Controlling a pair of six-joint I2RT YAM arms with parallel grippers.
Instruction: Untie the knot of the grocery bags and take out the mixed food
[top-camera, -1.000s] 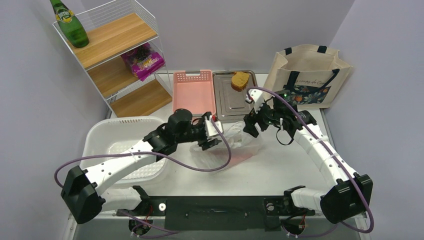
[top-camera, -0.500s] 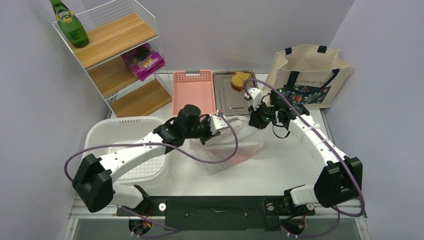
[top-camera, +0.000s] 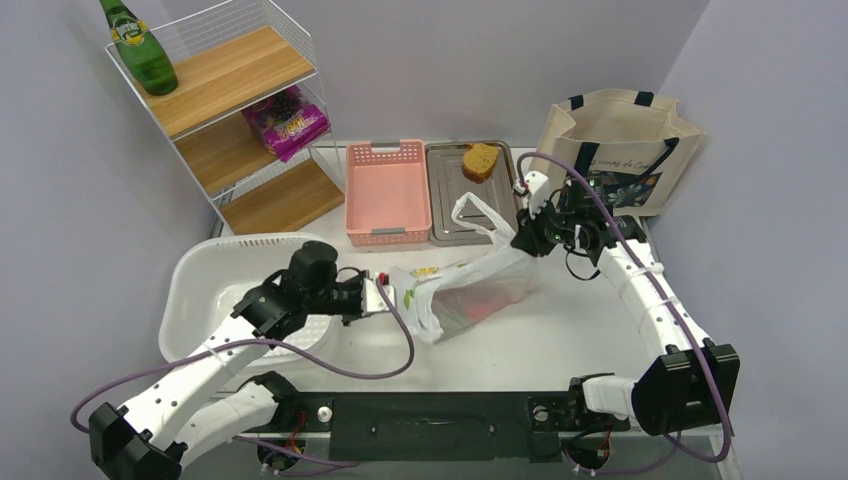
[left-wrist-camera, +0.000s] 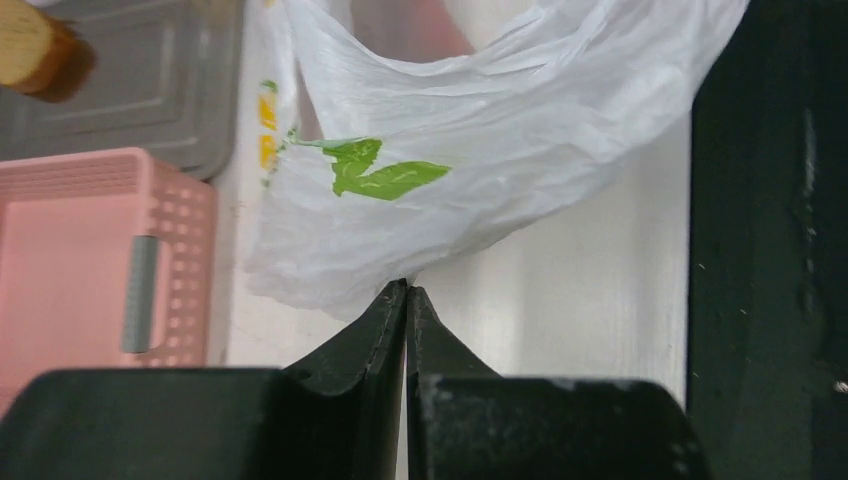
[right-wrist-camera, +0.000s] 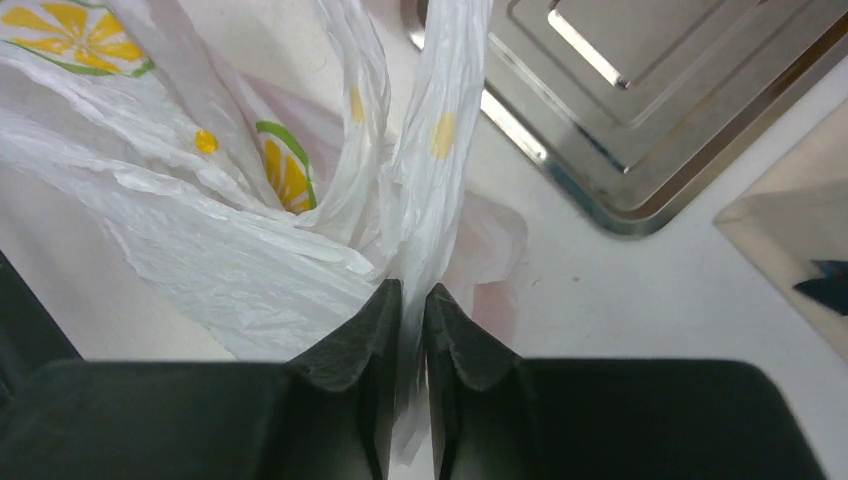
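Note:
The thin whitish plastic bag (top-camera: 470, 280) with green and orange prints lies stretched across the table between both grippers. Something red (top-camera: 482, 303) shows through its film. My left gripper (top-camera: 396, 298) is shut, with the bag's left edge (left-wrist-camera: 330, 270) pinched at its tips (left-wrist-camera: 406, 289). My right gripper (top-camera: 518, 243) is shut on a twisted strip of the bag (right-wrist-camera: 440, 150) that runs down between its fingers (right-wrist-camera: 411, 292). A loose handle loop (top-camera: 474, 211) stands up beside it. The cream canvas tote (top-camera: 612, 140) with navy handles stands upright at the back right, behind the right arm.
A pink basket (top-camera: 385, 190) and a steel tray (top-camera: 445, 180) holding a brown piece (top-camera: 481, 161) sit behind the bag. A white tub (top-camera: 200, 262) is under the left arm. The wire shelf rack (top-camera: 230, 100) at back left carries a green bottle (top-camera: 140, 50) and a purple packet (top-camera: 288, 125).
Both grippers closed on the bag. The left arm then drew back to the left towards the tub and the right arm shifted right, pulling the bag out long between them.

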